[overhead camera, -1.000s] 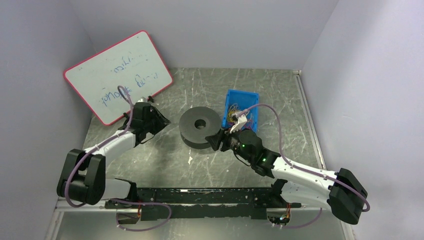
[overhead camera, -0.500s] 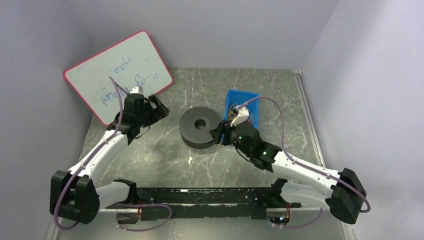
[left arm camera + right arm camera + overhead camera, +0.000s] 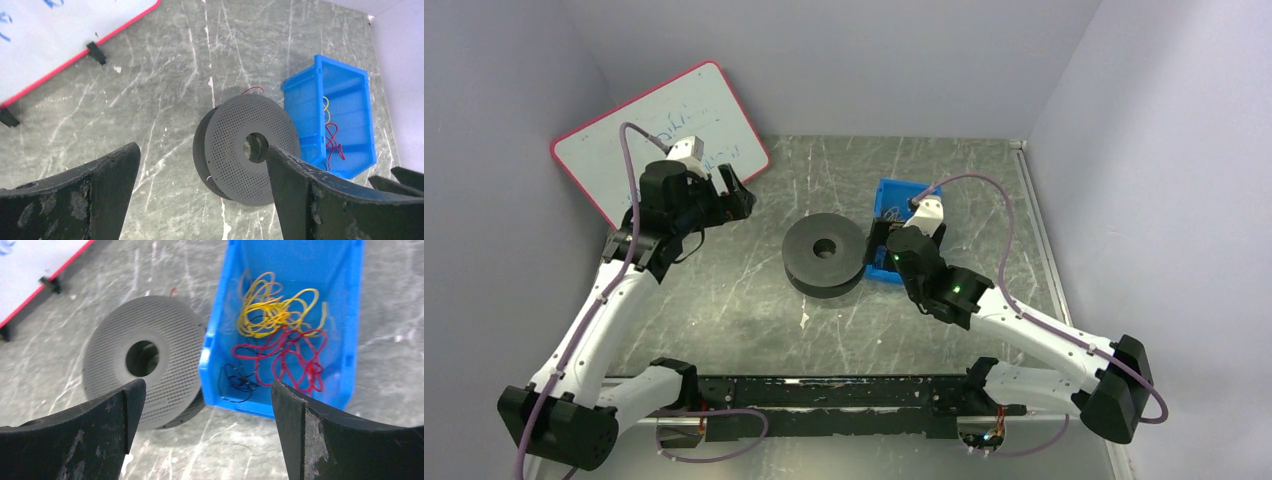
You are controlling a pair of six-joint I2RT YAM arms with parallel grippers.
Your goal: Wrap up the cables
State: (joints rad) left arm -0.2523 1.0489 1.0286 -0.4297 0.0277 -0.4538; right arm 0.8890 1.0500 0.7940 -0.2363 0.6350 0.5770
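Near the middle of the tabletop (image 3: pixel 744 310) lies the grey perforated spool (image 3: pixel 824 253), flat on one face. The blue bin (image 3: pixel 210 340) sits on the side toward the right edge, so close that I cannot tell whether they touch. Of the cables outside the bin, only a short kinked end of thin red wire (image 3: pixel 253 90) shows. It pokes out past the spool's far rim, and the rest, if wound between the flanges, is hidden. The left gripper (image 3: pixel 202 146) hangs over the far left part of the tabletop, near the whiteboard (image 3: pixel 664 130), its fingers spread wide with nothing between them. The right gripper (image 3: pixel 206 385) hovers above the gap between spool and bin, also spread wide and empty. The main risk I see is that free end. Nothing pins it, and a wire this springy could work loose and let the outer turns slacken. It is thread-thin and lies at the rim, so an attempt to pinch it could miss or push the spool against the bin. The right gripper also looks down on the yellow loops (image 3: pixel 270 310) and the red tangle (image 3: pixel 285 355) in the bin, and a careless descent could snag those instead.
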